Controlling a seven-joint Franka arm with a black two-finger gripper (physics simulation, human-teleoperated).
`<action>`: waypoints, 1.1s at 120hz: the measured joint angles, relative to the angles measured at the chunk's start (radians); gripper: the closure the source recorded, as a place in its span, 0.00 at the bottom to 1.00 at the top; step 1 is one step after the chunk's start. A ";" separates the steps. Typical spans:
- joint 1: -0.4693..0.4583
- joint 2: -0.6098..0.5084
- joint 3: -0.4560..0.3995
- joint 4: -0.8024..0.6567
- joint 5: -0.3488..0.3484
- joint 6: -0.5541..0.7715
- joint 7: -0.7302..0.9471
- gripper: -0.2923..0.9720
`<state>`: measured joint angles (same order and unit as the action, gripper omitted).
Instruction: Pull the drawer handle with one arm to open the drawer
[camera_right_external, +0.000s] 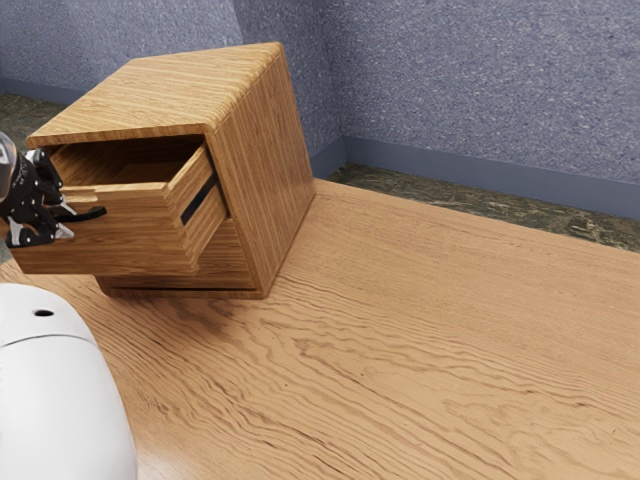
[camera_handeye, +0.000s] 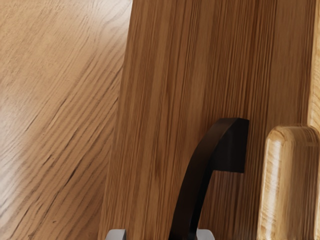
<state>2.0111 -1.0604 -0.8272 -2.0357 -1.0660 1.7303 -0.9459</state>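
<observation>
A wooden cabinet (camera_right_external: 255, 140) stands on the table at the exterior view's left. Its top drawer (camera_right_external: 110, 240) is slid partway out, and the hollow inside (camera_right_external: 130, 165) shows. My black gripper (camera_right_external: 66, 218) is at the drawer's front face, open around the dark handle (camera_right_external: 90, 213). In the wrist view the curved black handle (camera_handeye: 207, 160) rises from the drawer front (camera_handeye: 200, 70) and runs down between my two grey fingertips (camera_handeye: 116, 234). A lower drawer front (camera_right_external: 215, 262) sits flush in the cabinet.
The wide wooden tabletop (camera_right_external: 420, 340) stretches toward the exterior view's right. My arm's white casing (camera_right_external: 50, 400) fills the lower left corner. Grey-blue walls (camera_right_external: 480, 70) stand behind the table. A rounded pale wood edge (camera_handeye: 287, 185) lies beside the handle.
</observation>
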 joint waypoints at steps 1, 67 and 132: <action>0.000 -0.001 0.000 0.000 0.000 0.000 0.000 0.69; -0.023 -0.052 0.034 -0.030 0.000 -0.021 -0.002 0.69; -0.030 -0.095 0.065 -0.047 -0.001 -0.048 -0.003 0.69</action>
<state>1.9813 -1.1550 -0.7626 -2.0825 -1.0666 1.6818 -0.9494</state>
